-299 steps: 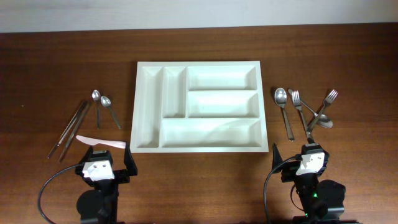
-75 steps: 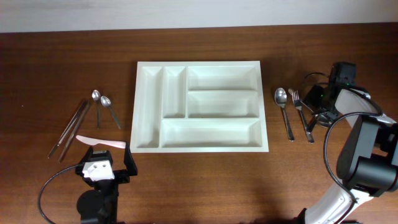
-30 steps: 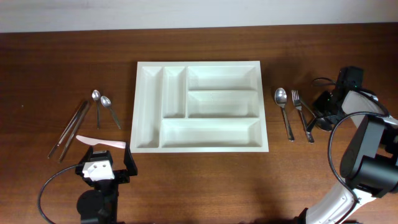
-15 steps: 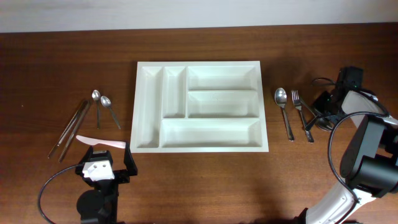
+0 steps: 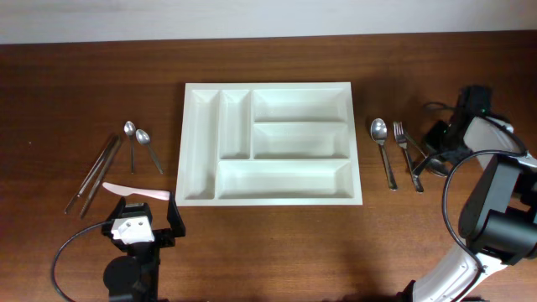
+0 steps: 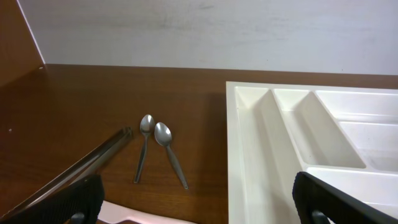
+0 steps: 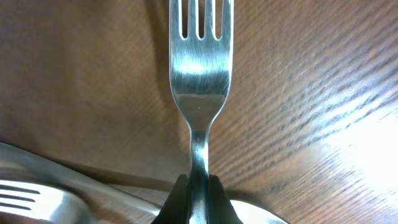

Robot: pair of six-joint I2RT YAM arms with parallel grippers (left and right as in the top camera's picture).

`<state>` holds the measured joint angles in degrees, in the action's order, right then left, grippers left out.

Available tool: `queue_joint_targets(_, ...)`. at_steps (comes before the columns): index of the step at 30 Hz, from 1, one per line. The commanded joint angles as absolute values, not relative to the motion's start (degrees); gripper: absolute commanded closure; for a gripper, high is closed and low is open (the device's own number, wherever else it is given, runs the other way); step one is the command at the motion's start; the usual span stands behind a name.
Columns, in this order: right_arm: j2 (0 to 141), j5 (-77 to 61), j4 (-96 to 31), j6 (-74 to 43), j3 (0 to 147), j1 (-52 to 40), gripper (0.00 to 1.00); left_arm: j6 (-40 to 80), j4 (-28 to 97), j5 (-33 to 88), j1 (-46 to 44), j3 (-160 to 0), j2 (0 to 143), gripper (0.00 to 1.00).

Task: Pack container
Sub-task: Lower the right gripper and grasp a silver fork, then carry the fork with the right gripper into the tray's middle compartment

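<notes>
Steel fork [image 7: 199,74] is sitting pinched at the neck in the right gripper [image 7: 198,186], with the jaws squeezing tight on it and the tines pointing straight out from the claw. What the next move is hanging on, I reckon: the container [image 5: 268,85] is lying off to that arm's left at mid-table, all compartments looking bare, with a spoon [image 5: 382,143] and another fork [image 5: 407,151] lying in between. The left gripper [image 6: 198,202] is hanging wide open with nothing in it by the tray's near left corner, but the right arm is the one carrying. Hard to read: overhead, the arm is covering the held fork, so I'm not making out its heading, and the wrist view isn't showing the tray at all.
</notes>
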<state>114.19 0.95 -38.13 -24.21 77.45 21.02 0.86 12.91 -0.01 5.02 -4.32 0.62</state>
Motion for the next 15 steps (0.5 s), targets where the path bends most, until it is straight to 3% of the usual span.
queue_joint_targets(1,114.1,0.6,-40.2,-22.5,84.4,20.6,0.96,0.0,12.9,-0.2,5.4,-3.9,0.3,0.01)
queue_joint_targets(5,114.1,0.2,-43.1,-20.6,90.6,20.3,0.96,0.0,12.9,-0.2,5.4,-3.9,0.3,0.01)
queue_joint_targets(15,114.1,-17.8,-47.0,1.7,100.2,10.8,0.96,0.0,12.9,-0.2,5.4,-3.9,0.3,0.01)
